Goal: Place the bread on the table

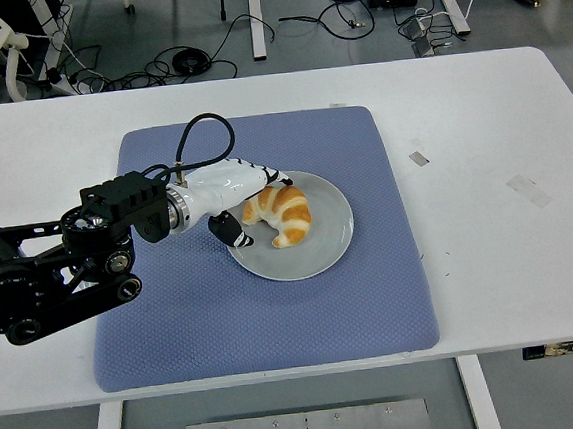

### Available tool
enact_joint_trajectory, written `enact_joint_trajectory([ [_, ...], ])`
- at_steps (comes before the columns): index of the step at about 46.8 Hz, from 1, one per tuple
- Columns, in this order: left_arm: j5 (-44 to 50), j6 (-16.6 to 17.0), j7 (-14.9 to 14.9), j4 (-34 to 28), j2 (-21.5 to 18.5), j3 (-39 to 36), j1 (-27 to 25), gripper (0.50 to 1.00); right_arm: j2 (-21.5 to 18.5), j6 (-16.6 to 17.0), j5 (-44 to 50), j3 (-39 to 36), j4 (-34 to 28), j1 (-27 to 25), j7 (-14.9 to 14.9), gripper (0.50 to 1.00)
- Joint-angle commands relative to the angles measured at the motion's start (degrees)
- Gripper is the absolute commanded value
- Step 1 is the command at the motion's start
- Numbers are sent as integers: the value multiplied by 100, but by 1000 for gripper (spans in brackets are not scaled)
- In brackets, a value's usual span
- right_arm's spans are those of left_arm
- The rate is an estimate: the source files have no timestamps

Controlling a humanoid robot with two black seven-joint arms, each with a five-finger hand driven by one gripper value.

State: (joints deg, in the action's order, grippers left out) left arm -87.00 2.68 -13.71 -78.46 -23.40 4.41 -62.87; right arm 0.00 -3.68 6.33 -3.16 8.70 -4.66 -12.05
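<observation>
While its black left arm (51,270) reaches in from the left edge over a white table (482,157), a humanoid robot's left hand (235,194), shelled in glossy white with dark fingertips, sits at the left rim of a grey plate (320,252). A black cable (199,137) loops up from the wrist. The hand lies against the left end of a croissant (281,213): the upper fingers run along the far side of the pastry, the thumb (236,235) curls down onto the plate's near-left rim, and the bread sits between them, though whether the grip has actually closed on it cannot be told from this angle. The golden-brown croissant, banded with pale stripes, rests on the plate's left half, its curved tail pointing toward the near edge. Plate and croissant stand on a blue textured mat (275,316) that covers the middle of the table. Farther right, two small strips of tape (418,158) lie on the bare tabletop, well apart from the mat. Beyond the table's far edge, tangled cables (183,58) trail over a grey floor.
</observation>
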Motion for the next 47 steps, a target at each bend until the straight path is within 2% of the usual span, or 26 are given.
enact_joint_trajectory([
  [1, -1, -21, 9, 68, 73, -1, 3, 915, 0, -1, 0, 0, 0, 0, 0, 1000],
  [11, -1, -21, 17, 165, 134, 7, -6, 908, 0, -1, 0, 0, 0, 0, 0, 1000],
  [17, 25, -21, 61, 235, 187, 16, 3, 856, 0, -1, 0, 0, 0, 0, 0, 1000],
  [47, 105, -21, 334, 437, 354, 51, 12, 718, 0, -1, 0, 0, 0, 0, 0, 1000],
])
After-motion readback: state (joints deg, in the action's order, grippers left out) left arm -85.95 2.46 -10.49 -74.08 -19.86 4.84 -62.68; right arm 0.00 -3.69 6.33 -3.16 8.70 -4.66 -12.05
